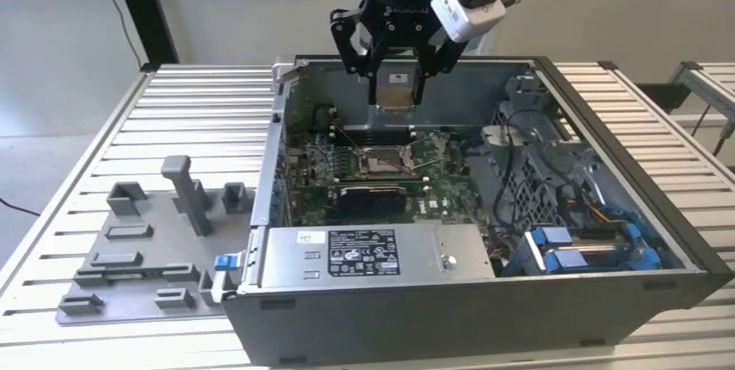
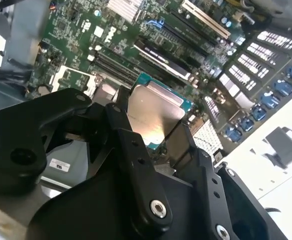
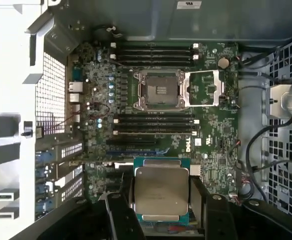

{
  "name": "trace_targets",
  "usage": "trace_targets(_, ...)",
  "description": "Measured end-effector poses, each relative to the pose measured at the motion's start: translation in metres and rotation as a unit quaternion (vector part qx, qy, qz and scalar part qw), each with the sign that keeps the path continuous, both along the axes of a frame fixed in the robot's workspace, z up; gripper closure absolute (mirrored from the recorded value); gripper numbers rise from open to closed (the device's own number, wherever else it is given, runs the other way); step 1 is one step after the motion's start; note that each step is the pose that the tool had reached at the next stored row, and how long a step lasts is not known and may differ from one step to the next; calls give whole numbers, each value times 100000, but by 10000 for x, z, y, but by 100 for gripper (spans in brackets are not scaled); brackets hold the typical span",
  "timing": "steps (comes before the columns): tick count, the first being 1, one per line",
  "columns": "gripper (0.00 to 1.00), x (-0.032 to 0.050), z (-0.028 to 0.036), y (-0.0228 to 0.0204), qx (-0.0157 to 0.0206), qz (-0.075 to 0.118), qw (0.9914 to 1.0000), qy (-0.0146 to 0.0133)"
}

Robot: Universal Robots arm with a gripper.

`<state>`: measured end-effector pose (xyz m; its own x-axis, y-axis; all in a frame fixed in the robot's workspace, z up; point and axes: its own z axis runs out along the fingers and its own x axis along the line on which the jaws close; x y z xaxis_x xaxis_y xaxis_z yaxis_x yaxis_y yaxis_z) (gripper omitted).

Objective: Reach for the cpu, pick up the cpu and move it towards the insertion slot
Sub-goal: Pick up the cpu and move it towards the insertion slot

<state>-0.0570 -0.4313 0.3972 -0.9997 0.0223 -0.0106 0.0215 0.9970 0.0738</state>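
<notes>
My gripper (image 1: pixel 397 90) hangs over the back of the open computer case (image 1: pixel 483 310) and is shut on the cpu (image 1: pixel 397 97), a small square chip with a silvery top. In both wrist views the black fingers clamp two opposite edges of the cpu (image 3: pixel 161 187) (image 2: pixel 150 112). The insertion slot (image 1: pixel 385 161) lies below and a little nearer on the green motherboard, its silver frame swung open and its brownish centre bare. The first wrist view shows the insertion slot (image 3: pixel 159 90) well apart from the held chip, beyond a row of black memory slots (image 3: pixel 153 126).
A grey plastic tray with upright pegs (image 1: pixel 150 241) sits on the slatted table at the exterior view's left. Inside the case are a boxed power supply (image 1: pixel 367 254) at the front, and cables with blue drive brackets (image 1: pixel 586 245) at the right.
</notes>
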Motion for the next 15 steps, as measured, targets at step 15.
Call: trace_targets(15, 100, 130, -7, 473, -1, -1, 100000, -8)
